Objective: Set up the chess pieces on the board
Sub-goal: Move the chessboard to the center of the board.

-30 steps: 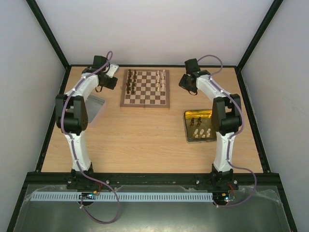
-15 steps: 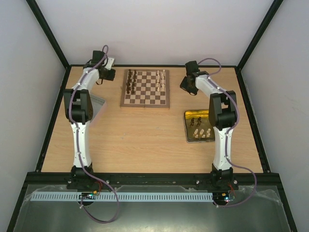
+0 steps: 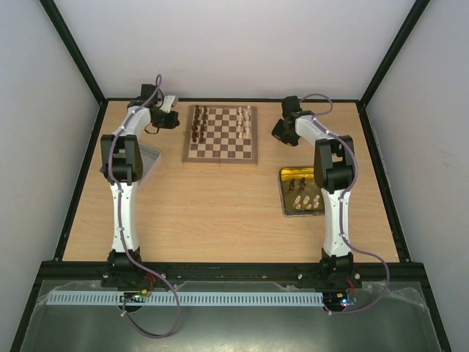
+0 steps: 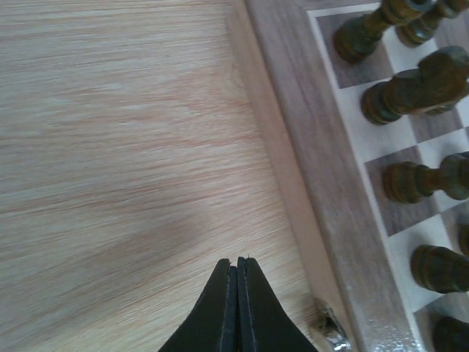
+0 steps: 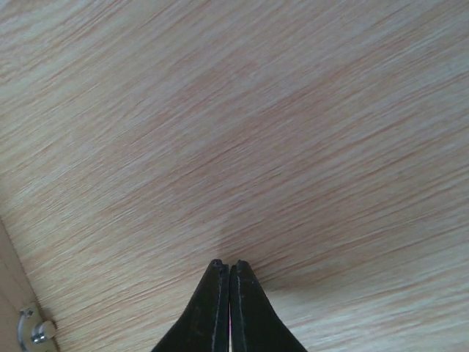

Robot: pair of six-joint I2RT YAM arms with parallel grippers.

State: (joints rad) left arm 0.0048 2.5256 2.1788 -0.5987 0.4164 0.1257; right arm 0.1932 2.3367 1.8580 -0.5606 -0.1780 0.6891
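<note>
Brown-bordered board [image 3: 220, 149] flat; dark chess pieces [image 3: 198, 129] upright on left, cream ones [image 3: 242, 122] on right

- Table [image 3: 220, 198]: light wood top with fine grain running along it; the wrist views show the same grain close up.
- Tin tray [image 3: 293, 173]: shiny gold, square, lying flat on the right half of the table, near the right edge.
- Grey flat thing [image 3: 150, 158]: lies at the left side of the table, partly hidden; what it is cannot be told.
- Walls [image 3: 234, 44]: plain white, at the back and both sides.
- Frame [image 3: 73, 50]: black bars along the wall corners and around the table's edge.
- Rail [image 3: 234, 270]: black, across the near edge.
- Slotted strip [image 3: 234, 299]: white, just in front of the rail.
- Grey sheet [image 3: 234, 330]: glossy, nearest the camera.
</note>
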